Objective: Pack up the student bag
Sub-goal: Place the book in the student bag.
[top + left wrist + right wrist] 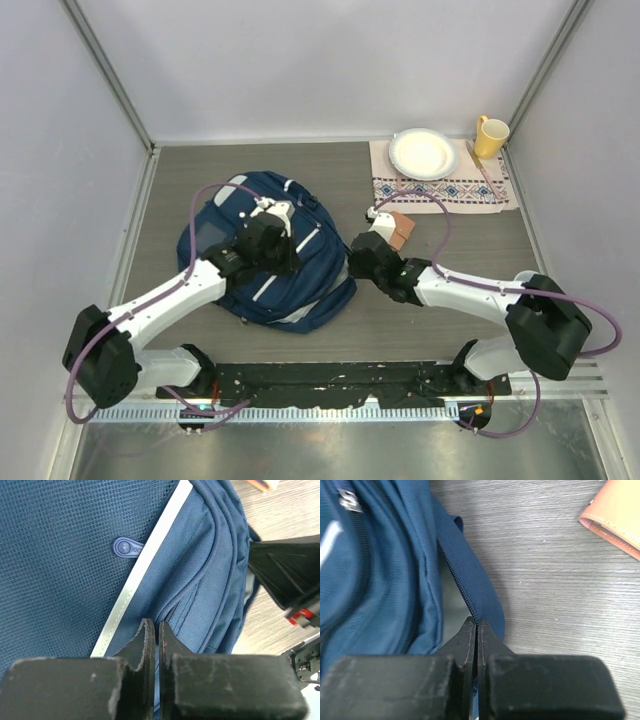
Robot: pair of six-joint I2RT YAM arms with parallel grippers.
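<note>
Since navy blue fabric backpack (pixel 305 285) edges are merely pinched between clenched left gripper (pixel 154 625) and right gripper (pixel 476 622) jaws, they could be tugged free.

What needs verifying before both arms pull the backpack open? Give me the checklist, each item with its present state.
1. Right jaws shut on the zipper edge of the backpack: ok.
2. Left jaws shut at a front seam, fabric truly pinched: cannot tell.
3. Opening wide enough for packing: not ok, only a sliver of grey lining shows.
4. Tan leather case lying apart from the bag: ok.
5. Plate and yellow mug away from both arms: ok.
</note>
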